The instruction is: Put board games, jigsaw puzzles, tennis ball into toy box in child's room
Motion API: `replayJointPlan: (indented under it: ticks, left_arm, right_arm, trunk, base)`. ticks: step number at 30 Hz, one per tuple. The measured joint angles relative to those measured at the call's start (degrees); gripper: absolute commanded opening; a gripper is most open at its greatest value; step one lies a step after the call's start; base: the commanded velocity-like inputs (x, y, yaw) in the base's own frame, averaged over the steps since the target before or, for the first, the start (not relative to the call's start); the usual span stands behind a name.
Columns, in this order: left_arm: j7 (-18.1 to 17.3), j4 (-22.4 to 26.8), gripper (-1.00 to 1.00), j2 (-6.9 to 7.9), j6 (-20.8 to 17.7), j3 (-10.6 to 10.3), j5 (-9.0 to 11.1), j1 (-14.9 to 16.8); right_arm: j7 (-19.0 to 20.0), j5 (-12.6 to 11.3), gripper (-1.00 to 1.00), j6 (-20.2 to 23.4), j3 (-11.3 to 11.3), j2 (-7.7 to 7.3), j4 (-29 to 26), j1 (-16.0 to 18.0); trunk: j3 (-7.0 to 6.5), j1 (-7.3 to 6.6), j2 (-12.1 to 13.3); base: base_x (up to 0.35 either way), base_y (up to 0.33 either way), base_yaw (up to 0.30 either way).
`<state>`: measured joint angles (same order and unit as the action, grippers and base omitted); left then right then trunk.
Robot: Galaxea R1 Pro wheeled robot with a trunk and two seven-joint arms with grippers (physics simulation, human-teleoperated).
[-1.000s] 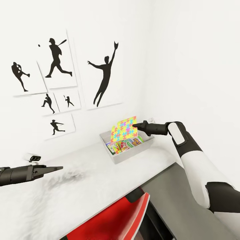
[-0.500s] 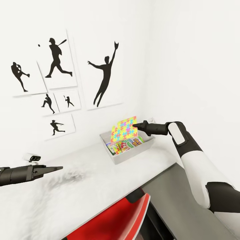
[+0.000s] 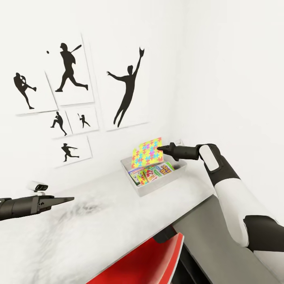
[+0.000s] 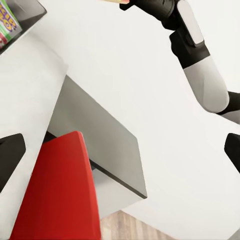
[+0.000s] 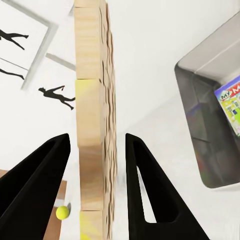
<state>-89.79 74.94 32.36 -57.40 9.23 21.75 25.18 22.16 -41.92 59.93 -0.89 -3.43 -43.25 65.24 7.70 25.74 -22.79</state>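
The light grey toy box (image 3: 154, 184) stands on the pale table (image 3: 118, 215) near the wall corner, with colourful board games (image 3: 152, 172) lying flat inside. My right gripper (image 3: 159, 148) is shut on a mosaic jigsaw puzzle (image 3: 147, 153), held tilted on edge above the box's far side. In the right wrist view the puzzle (image 5: 92, 125) runs edge-on between the black fingers (image 5: 40, 185), the toy box (image 5: 200, 115) lies beyond, and the tennis ball (image 5: 62, 212) shows small past the slab. My left gripper (image 3: 65, 200) hovers open over the table's left part.
Black silhouette sports posters (image 3: 126, 92) hang on the wall behind the table. A red chair (image 3: 146, 260) sits at the table's front edge, beside the lower dark grey top (image 3: 213, 244). The left wrist view shows that chair (image 4: 55, 195) and my right arm (image 4: 195, 55).
The whole picture has shifted slightly, so the camera moved. The right gripper keeps the puzzle tilted above the box; both arms look otherwise still.
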Motion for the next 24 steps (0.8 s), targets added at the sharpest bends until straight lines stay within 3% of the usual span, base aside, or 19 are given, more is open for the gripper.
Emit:
replayJointPlan:
  ticks: [24]
  left_arm:
    - [0.00,-0.51,1.00,-0.04,0.00,0.28,-0.11,0.00]
  right_arm:
    - [-0.05,0.01,-1.00,0.00,0.01,-0.21,0.00,0.00]
  trunk:
    - [0.02,0.00,0.00]
  base:
    - [0.051,0.027,0.000]
